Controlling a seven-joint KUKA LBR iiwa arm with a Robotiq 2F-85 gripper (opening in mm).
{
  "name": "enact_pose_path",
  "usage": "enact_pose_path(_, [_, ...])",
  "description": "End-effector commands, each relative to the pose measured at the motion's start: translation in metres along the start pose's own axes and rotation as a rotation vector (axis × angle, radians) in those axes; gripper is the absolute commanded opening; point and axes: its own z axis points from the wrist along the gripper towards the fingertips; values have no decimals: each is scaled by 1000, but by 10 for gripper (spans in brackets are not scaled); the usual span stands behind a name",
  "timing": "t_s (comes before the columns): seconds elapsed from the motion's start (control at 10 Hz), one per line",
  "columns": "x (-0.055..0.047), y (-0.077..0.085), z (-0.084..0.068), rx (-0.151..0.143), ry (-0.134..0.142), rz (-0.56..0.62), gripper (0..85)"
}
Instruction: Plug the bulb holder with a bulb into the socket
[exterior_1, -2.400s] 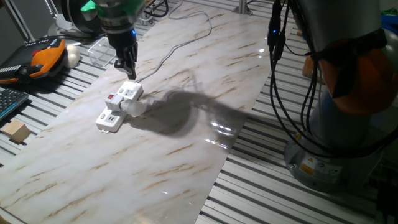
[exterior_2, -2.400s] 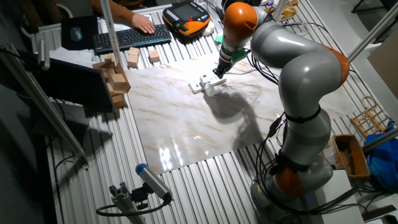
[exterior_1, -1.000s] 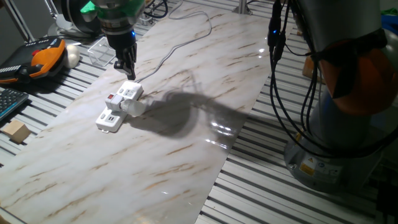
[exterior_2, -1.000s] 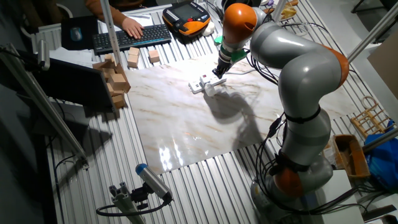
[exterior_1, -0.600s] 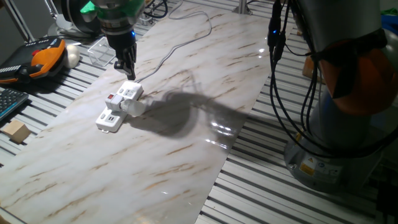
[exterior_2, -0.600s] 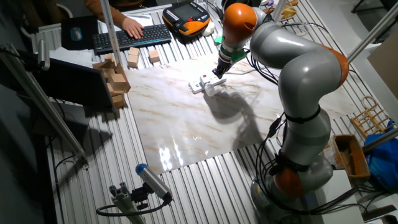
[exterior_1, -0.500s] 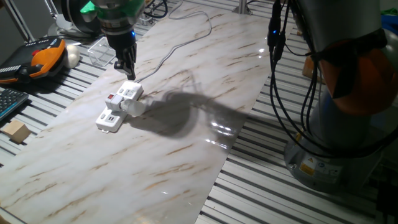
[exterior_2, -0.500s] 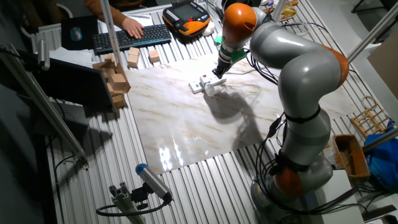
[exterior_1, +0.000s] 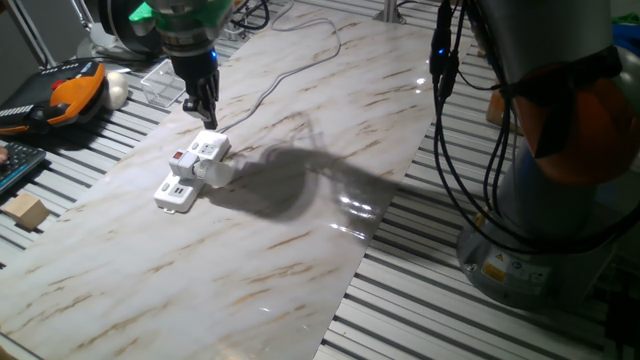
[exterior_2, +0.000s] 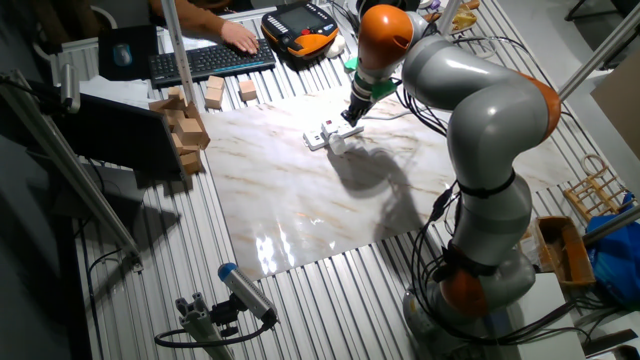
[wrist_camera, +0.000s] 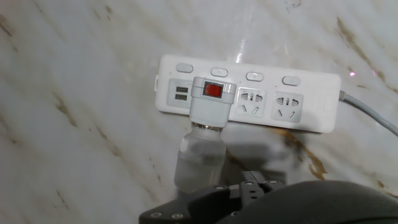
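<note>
The socket, a long white power strip, lies on the marble board; it also shows in one fixed view and the other fixed view. The white bulb holder with a red rocker switch sits plugged into the strip next to its USB end. The frosted bulb sticks out sideways from it and is held clear of the board. My gripper hovers well above the strip's cord end, shut and empty, touching nothing. Only its dark body shows in the hand view.
The strip's pale grey cord runs off to the back of the board. An orange and black pendant and a clear plastic box lie past the board's edge. Wooden blocks, a keyboard and a person's hand are at the side.
The arm, strip, holder and bulb have not moved. Only the person's hand at the keyboard has shifted.
</note>
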Motion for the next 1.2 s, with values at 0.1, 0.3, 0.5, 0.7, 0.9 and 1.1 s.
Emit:
enact_pose_path(0.1, [1,-1,0,0,1,0,0])
enact_pose_path(0.3, [0,-1,0,-3,10,9,0])
enact_pose_path(0.5, [-2,4,0,7,18,31,0])
enact_pose_path(0.7, [-2,6,0,1,19,35,0])
enact_pose_path(0.9, [0,4,-1,8,12,34,0])
enact_pose_path(1.1, [3,5,-3,17,6,54,0])
